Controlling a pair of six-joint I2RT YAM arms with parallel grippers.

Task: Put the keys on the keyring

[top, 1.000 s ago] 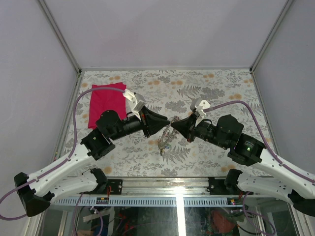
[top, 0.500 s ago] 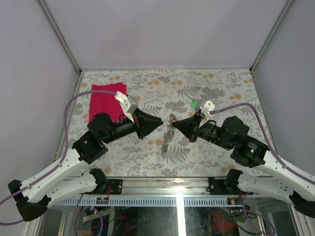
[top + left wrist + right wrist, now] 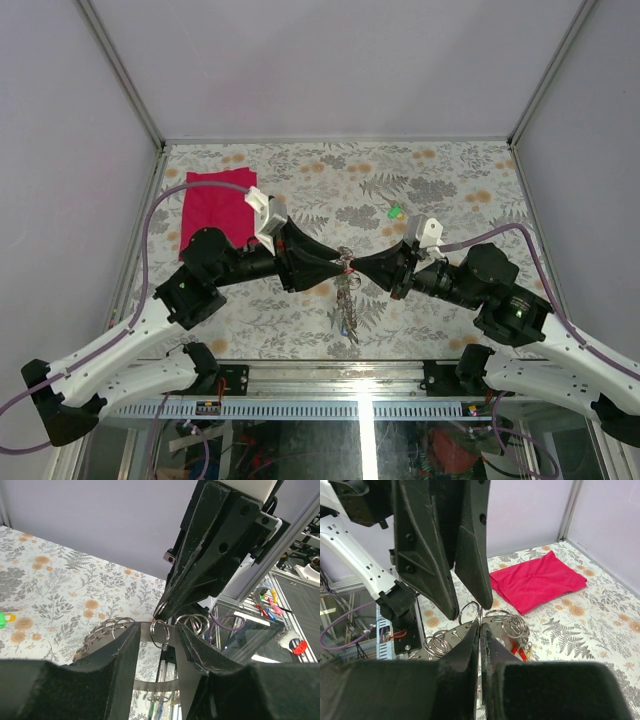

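On the flowered table (image 3: 450, 190), a red cloth (image 3: 208, 205) lies flat at about 10 o'clock from the centre of the top view.

The left gripper (image 3: 333, 264) reaches in from 8 o'clock and points toward 3 o'clock, with its tip at the table's centre. Its fingers (image 3: 117, 655) stand a narrow way apart. The left wrist view shows one small wire loop (image 3: 161, 631) upright in the gap between them. I cannot tell whether either finger touches the loop, and it is not clamped.

The keyring (image 3: 347, 270) hangs at the centre, lifted off the table, just between the two gripper tips. From above, the bunch looks long and thin. Its long axis runs from 12 o'clock to 6 o'clock, with the upper end at the tips. The keys (image 3: 350, 315) dangle at the 6 o'clock end, pointing toward the arm bases. In the wrist views more wire loops fan out to either side of the tips, and the right wrist view shows a red key head (image 3: 522, 652) just below them.

The right gripper (image 3: 364, 268) comes in from 4 o'clock and points toward 9 o'clock, nose to nose with the left one. Its own fingers (image 3: 465, 652) are pressed tight together, pinching the keyring at its upper loops.

A single green key (image 3: 396, 211) lies on the table at about 2 o'clock from the centre, well apart from the bunch. The right arm's white wrist camera is near it.
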